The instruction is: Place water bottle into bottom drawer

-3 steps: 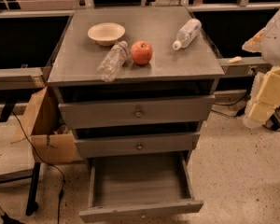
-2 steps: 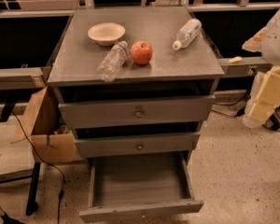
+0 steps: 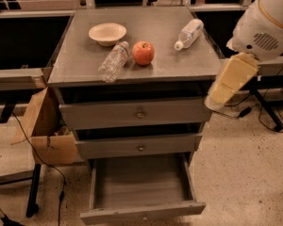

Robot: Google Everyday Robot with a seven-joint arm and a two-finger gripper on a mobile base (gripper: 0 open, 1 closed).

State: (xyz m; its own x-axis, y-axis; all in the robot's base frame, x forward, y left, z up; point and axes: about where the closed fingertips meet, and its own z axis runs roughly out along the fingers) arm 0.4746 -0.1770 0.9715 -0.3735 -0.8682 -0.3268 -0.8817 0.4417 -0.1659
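Note:
The water bottle (image 3: 114,61), clear and crinkled, lies on its side on the grey cabinet top (image 3: 85,69), just left of a red apple (image 3: 143,52). The bottom drawer (image 3: 142,215) is pulled open and its inside is bare. My gripper (image 3: 218,98) hangs at the end of the cream arm section, off the cabinet's right front corner and higher than its top. It is well right of the water bottle and holds nothing that I can see.
A cream bowl (image 3: 107,33) sits behind the water bottle, and a labelled bottle (image 3: 188,34) lies at the back right. The two upper drawers (image 3: 137,112) are closed. A cardboard box (image 3: 42,131) stands at the left. A stand leg and cables (image 3: 266,112) are on the floor at the right.
My arm has swung left and slightly up, from well right of the cabinet to its right front corner. The objects on top have not moved.

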